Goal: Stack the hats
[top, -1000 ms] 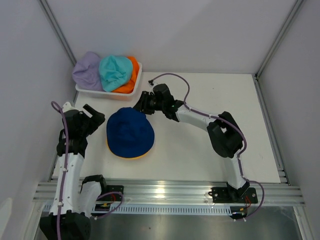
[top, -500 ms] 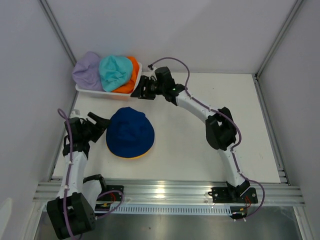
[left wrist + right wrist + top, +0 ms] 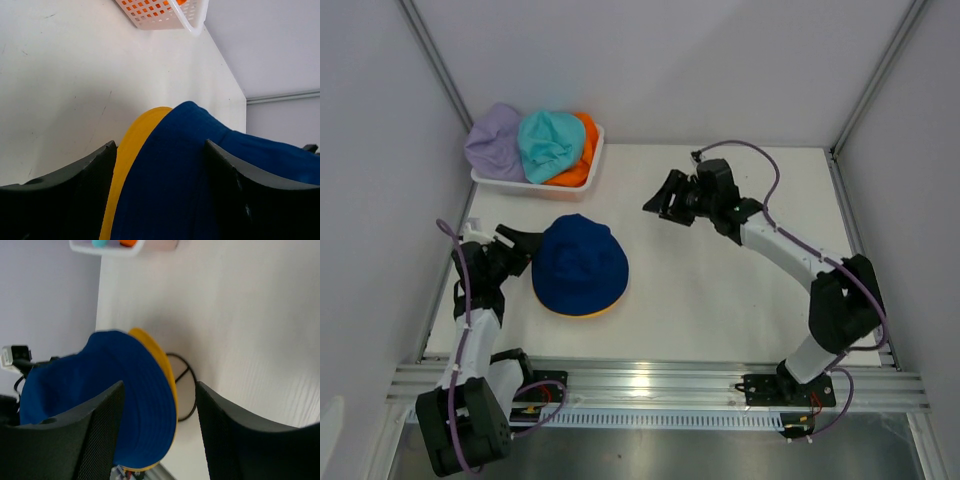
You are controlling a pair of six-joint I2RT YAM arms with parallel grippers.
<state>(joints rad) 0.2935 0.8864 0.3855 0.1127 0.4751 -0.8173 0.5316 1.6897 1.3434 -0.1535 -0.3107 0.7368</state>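
Navy hat (image 3: 580,262): crown-up on top of the yellow hat, front-left of the table (image 3: 720,300), near the basket.
Yellow hat (image 3: 570,311): under the navy one. From above you see only a thin strip of brim at the near edge; the L wrist view gives you a wider arc.
Wire stand (image 3: 183,385): black loop showing from under the two brims in your R wrist view, on the tabletop.
Basket (image 3: 534,185): white mesh, far-left corner, by the wall.
Lavender hat (image 3: 493,141): left end of basket, bulging over the rim.
Teal hat (image 3: 548,142): middle of basket, top of the pile.
Orange hat (image 3: 582,166): right end, partly under the teal.
Left gripper (image 3: 524,247): low at the stack's left edge, fingers (image 3: 65,197) spread wide w/ both brims between them. Not clamped; you can't tell if the pads touch fabric.
Right gripper (image 3: 661,198): over bare table, mid-far, well apart from stack & basket. Jaws spread, holding nothing.
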